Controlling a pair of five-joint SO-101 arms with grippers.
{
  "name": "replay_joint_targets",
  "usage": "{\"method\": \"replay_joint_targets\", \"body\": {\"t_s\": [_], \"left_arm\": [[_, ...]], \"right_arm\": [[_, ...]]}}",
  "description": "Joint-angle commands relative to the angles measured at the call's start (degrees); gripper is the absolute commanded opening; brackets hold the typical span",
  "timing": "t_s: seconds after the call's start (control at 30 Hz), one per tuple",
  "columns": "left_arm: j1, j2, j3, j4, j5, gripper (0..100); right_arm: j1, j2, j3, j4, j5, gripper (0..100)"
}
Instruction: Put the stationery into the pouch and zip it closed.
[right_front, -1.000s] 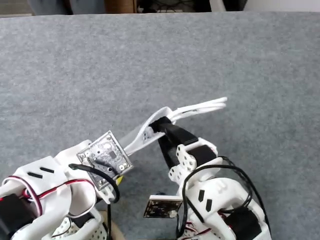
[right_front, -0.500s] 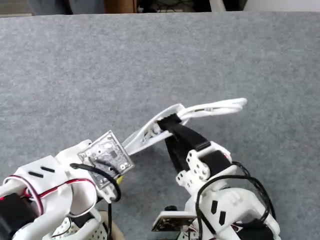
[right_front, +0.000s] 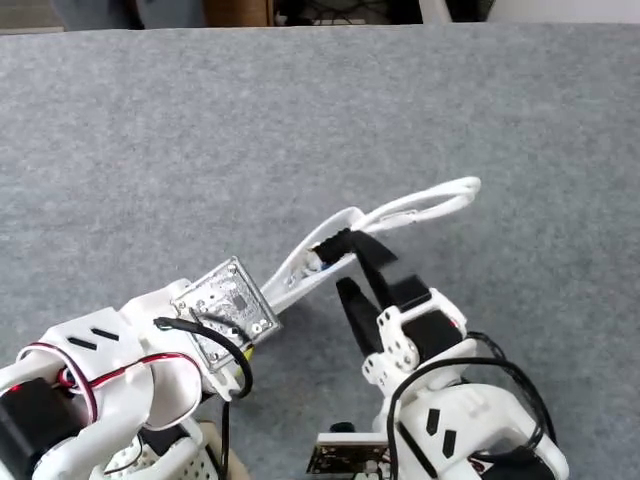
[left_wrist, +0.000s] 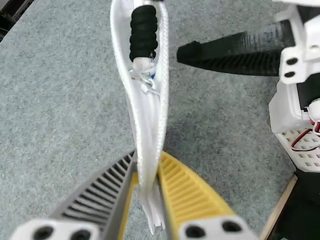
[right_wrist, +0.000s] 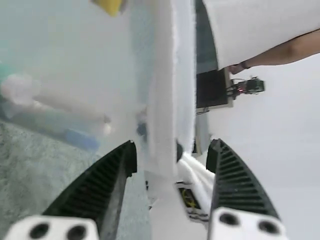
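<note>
Grey, felt-like bench (right_front: 300, 110) right across the high view, and in the middle of it the pouch (right_front: 415, 205), a pale, see-through thing, up on its edge and off the surface, running on a slant between the two arms with its far end looping out free. Looking down its length in the left wrist view, the white zip edges stand parted up top, and there's a black ribbed grip (left_wrist: 144, 32) of some piece of stationery sitting in that opening. Through the clear wall in the right wrist view, a blue-tipped item (right_wrist: 65, 132) lies inside too, too blurred to name.

Now the left end effector (left_wrist: 147, 156): grey finger one side, yellow the other, pinched tight on the near end of the pouch, white edge squeezed flat between them and a bit of it poking out behind. That's a firm hold.

The right end effector (right_wrist: 172, 145) is further along, about mid-length: its two black fingers are spread wide and straddle the pouch's white rim, one either side, with daylight between each finger and the fabric. Whether a finger brushes the rim, I can't tell.
</note>
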Motion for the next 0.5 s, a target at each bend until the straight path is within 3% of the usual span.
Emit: {"method": "replay_joint_targets", "body": {"t_s": [0.0, 0.47], "left_arm": [[0.48, 0.26, -0.13, 0.26, 0.0, 3], [0.48, -0.09, -0.13, 0.97, 0.09, 3]], "right_arm": [[0.62, -6.73, -2.59, -5.19, 0.62, 24.0], [3.25, -6.29, -1.89, -10.29, 0.35, 24.0]]}}
